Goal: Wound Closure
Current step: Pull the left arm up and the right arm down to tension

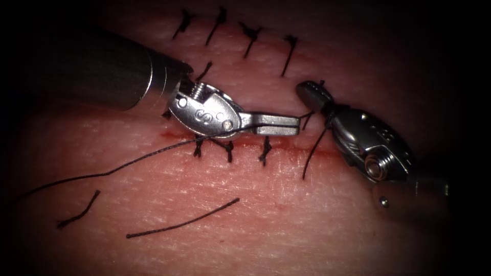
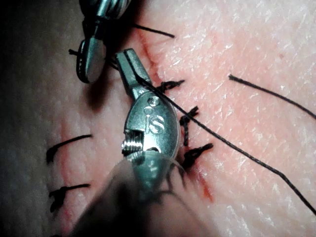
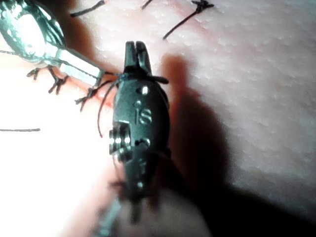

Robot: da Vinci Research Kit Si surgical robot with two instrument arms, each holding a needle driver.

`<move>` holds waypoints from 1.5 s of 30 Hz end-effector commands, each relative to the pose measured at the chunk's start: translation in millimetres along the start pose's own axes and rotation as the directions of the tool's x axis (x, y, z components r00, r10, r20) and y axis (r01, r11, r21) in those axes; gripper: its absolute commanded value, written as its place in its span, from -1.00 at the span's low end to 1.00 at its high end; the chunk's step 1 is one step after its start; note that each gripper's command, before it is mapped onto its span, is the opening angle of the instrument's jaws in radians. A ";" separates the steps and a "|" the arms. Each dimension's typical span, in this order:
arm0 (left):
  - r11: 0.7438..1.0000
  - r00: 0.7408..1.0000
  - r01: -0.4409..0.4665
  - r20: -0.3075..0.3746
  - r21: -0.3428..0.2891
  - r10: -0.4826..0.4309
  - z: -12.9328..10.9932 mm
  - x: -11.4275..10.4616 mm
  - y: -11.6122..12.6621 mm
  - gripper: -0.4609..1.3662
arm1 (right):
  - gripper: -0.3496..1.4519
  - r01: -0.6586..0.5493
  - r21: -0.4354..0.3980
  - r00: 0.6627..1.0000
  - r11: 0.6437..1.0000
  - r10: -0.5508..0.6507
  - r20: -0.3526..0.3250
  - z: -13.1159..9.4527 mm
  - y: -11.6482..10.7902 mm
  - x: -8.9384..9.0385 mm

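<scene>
My left tool (image 1: pixel 294 124) reaches in from the upper left and lies along the cut (image 1: pixel 286 145), jaws shut on the thread (image 1: pixel 128 164). That long strand trails off to the left over the tissue (image 1: pixel 317 225); in the left wrist view the thread (image 2: pixel 222 140) leaves the left tool (image 2: pixel 129 58) toward the lower right. My right tool (image 1: pixel 307 92) comes from the lower right with jaws shut. Thread is wound around its neck (image 1: pixel 327 110), and a strand hangs down to the cut (image 1: pixel 311 156). In the right wrist view a short piece links the left tool's tip (image 3: pixel 98 75) to the right tool (image 3: pixel 136 52).
Three knotted stitches (image 1: pixel 228 151) sit on the cut under the left tool. A second row of stitches (image 1: pixel 250 38) runs across the far tissue. Two cut pieces of thread (image 1: pixel 181 222) (image 1: pixel 76 212) lie loose on the near tissue. Red fluid (image 1: pixel 171 135) lines the cut.
</scene>
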 end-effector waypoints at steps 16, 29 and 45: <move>1.000 1.000 0.005 0.012 0.011 -0.005 1.8 -1.9 -2.7 -0.88 | -1.00 0.021 -0.006 1.000 1.000 -0.021 0.003 -3.6 -1.4 -1.1; 0.999 1.000 -0.008 0.031 0.039 0.007 5.4 -3.5 -6.6 -0.88 | -1.00 0.037 0.007 0.999 0.999 -0.037 0.000 -6.2 -3.2 -2.6; 0.995 0.996 -0.019 0.091 0.103 0.010 6.6 -10.9 -15.3 -0.88 | -1.00 0.052 0.015 0.999 0.999 -0.052 0.011 -9.1 -4.5 -4.5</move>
